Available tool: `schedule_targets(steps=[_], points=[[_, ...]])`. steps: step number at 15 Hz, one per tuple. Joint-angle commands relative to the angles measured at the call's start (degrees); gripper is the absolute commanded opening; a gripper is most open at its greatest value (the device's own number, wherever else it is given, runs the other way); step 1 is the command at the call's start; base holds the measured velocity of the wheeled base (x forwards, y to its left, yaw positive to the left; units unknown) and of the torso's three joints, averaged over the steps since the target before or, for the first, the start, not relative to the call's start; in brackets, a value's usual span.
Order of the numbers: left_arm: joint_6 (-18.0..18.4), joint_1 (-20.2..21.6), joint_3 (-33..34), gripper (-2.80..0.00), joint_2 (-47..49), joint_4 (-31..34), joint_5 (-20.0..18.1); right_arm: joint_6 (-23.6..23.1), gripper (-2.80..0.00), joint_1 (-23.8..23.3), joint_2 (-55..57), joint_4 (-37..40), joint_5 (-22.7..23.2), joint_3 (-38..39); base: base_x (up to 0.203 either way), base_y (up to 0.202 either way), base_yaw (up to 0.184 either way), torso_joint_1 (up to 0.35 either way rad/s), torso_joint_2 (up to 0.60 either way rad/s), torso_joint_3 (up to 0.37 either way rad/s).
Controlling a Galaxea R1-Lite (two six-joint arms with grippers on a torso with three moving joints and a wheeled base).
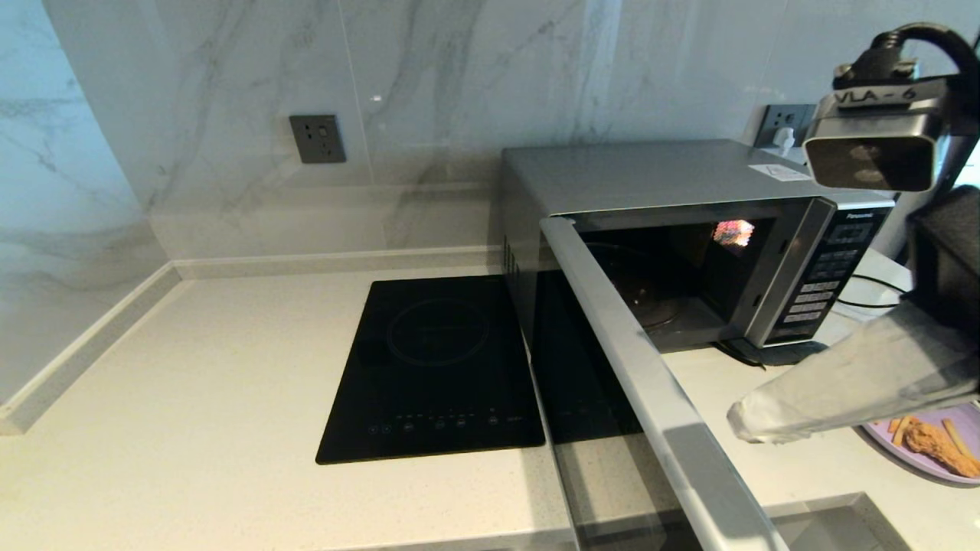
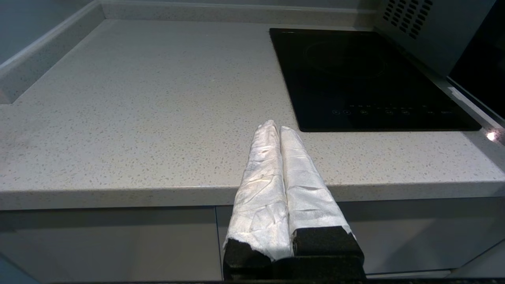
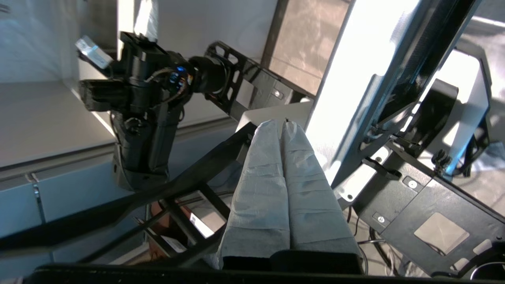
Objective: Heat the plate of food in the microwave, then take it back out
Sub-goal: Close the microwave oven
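head view: microwave (image 1: 658, 191) door open; right gripper (image 1: 746, 425) closed.

A pale speckled stone worktop (image 1: 191, 398) runs along a marble-look wall, with a low upstand at the back and down the left side. A flat black glass induction hob (image 1: 436, 367) is set flush in it, its touch controls along the near edge. Just right of the hob stands the microwave (image 1: 651, 191) — silver-grey, its door swung open toward the front. Further right, near the worktop's front edge, lies the plate of food (image 1: 930, 448) — lilac, carrying fries and a breaded piece.
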Motion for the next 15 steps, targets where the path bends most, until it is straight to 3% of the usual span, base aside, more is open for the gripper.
schedule_targets(steps=[1,4,9,12,15], points=[[-0.06,0.04,0.00,-2.80,0.09,-0.02,0.01,0.28,-2.80,1.53,3.24,0.76,0.11,0.02,0.000,0.000,0.000,0.000,0.00,0.000],[-0.06,0.04,0.00,-2.80,0.09,-0.02,0.01,0.20,-2.80,4.53,5.32,0.79,-0.05,0.02,0.000,0.000,0.000,0.000,0.00,0.000],[-0.06,0.04,0.00,-2.80,0.09,-0.02,0.01,0.20,-2.80,5.19,7.04,2.82,-0.72,0.02,0.000,0.000,0.000,0.000,0.00,0.000],[-0.06,0.04,0.00,-2.80,0.09,-0.02,0.01,0.77,-2.80,4.91,7.54,4.81,-7.84,0.16,0.000,0.000,0.000,0.000,0.00,0.000],[-0.06,0.04,0.00,-2.80,0.09,-0.02,0.01,1.25,-2.80,3.70,7.04,4.98,-10.67,0.28,0.000,0.000,0.000,0.000,0.00,0.000]])
